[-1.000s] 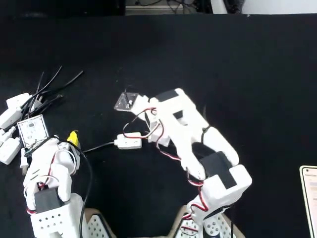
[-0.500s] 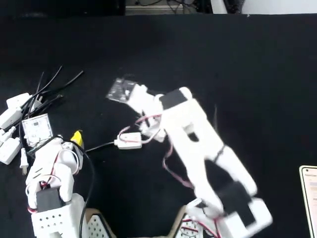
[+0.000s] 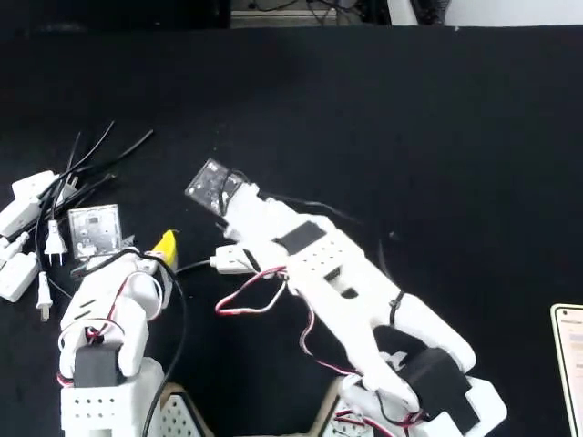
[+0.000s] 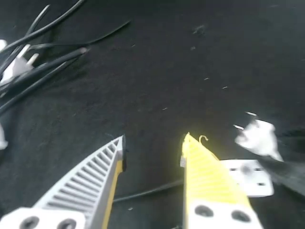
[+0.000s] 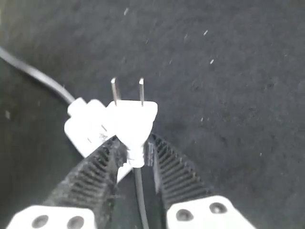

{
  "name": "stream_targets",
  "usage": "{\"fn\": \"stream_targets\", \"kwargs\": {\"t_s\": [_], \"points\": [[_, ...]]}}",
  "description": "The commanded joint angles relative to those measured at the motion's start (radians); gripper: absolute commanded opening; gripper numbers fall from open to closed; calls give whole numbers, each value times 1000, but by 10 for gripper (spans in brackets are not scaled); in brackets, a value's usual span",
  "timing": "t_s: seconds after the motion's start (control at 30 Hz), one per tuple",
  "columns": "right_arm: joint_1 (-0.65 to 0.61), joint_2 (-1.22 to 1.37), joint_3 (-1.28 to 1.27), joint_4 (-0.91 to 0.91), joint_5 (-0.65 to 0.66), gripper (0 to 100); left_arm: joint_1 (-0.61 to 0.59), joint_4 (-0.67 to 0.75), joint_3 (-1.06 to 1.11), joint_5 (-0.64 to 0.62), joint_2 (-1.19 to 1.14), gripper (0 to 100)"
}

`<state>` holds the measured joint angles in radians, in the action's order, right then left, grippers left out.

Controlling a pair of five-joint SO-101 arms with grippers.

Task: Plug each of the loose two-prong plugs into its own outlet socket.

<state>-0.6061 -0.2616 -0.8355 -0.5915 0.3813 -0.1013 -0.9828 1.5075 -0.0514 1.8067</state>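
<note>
My right gripper (image 5: 133, 145) is shut on a white two-prong plug (image 5: 132, 118), held by its base with the prongs pointing away from the wrist. Close beside the plug lies a white outlet socket (image 5: 85, 128) on a black cord; from above, this socket (image 3: 235, 261) sits just beside my right arm (image 3: 291, 250). My left gripper (image 4: 154, 140) hangs open over bare black cloth, one finger grey and one yellow, with the same socket (image 4: 248, 177) off to its yellow side. Two loose white plugs (image 3: 53, 238) lie at the table's left.
More white sockets (image 3: 25, 200) and a tangle of black cords (image 3: 91, 164) crowd the left edge. A phone with a lit white screen (image 3: 570, 360) pokes in at the right edge. Black cloth covers the table (image 3: 437, 146).
My right arm has stretched out higher and swung left over the socket. My left arm has shifted a little to the right. The socket has stayed put.
</note>
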Motion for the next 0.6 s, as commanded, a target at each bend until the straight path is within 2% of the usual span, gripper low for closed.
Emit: {"fn": "stream_targets", "kwargs": {"t_s": [0.0,0.17,0.43,0.57], "points": [[-43,-59,4,58,-48,11,73,21,-65,-58,5,205],[-104,-61,-1,58,-68,11,91,49,-58,-92,6,206],[-115,-61,-2,54,-68,11,93,41,-53,-87,5,206],[-115,-87,-10,49,-68,11,93,57,1,6,5,206]]}}
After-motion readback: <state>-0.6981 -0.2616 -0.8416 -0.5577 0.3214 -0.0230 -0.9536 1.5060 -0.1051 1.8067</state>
